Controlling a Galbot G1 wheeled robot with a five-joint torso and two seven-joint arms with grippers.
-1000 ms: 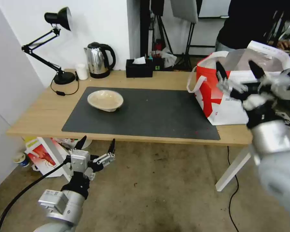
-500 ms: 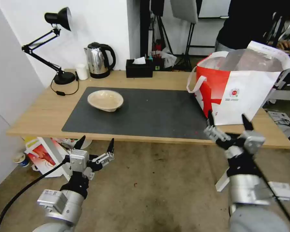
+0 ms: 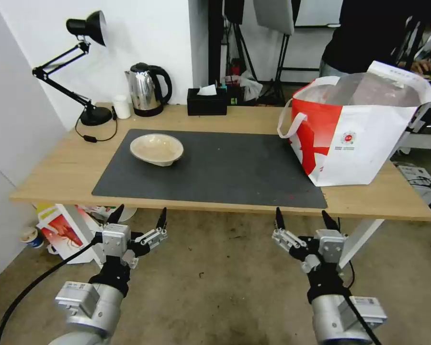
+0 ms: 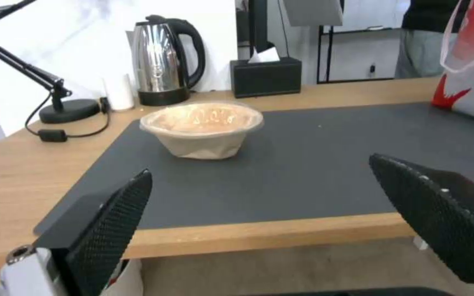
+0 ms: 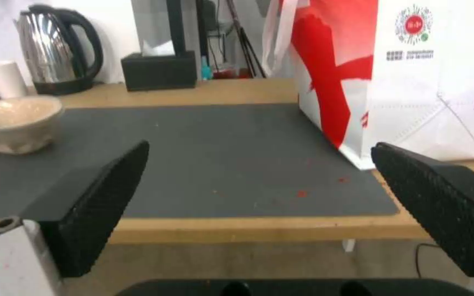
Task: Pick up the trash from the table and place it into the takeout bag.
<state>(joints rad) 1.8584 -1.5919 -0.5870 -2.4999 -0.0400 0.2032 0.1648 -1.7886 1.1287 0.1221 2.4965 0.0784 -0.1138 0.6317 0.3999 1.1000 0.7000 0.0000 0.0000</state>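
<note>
A shallow beige bowl (image 3: 156,149), a piece of trash, sits upright on the left part of the dark mat (image 3: 225,167) on the table (image 3: 62,163). The takeout bag (image 3: 359,129) stands open-topped at the table's right end, red panel facing the mat. Both grippers hang in front of the table's front edge, above the height of its top, over the floor. My left gripper (image 3: 140,215) is open and empty, in front of the bowl (image 4: 201,129). My right gripper (image 3: 302,218) is open and empty, in front of the mat's right corner, facing the bag (image 5: 412,82) with the bowl (image 5: 15,123) off to one side.
Along the back edge stand a black desk lamp (image 3: 81,72), a small white cup (image 3: 121,106), a steel kettle (image 3: 148,88) and a black tissue box (image 3: 207,101). A red-and-white paper bag (image 3: 64,232) lies on the floor under the table's left end.
My right arm came down from the bag's mouth to in front of the table's front edge, above the height of its top, still open and empty. The left arm has barely moved.
</note>
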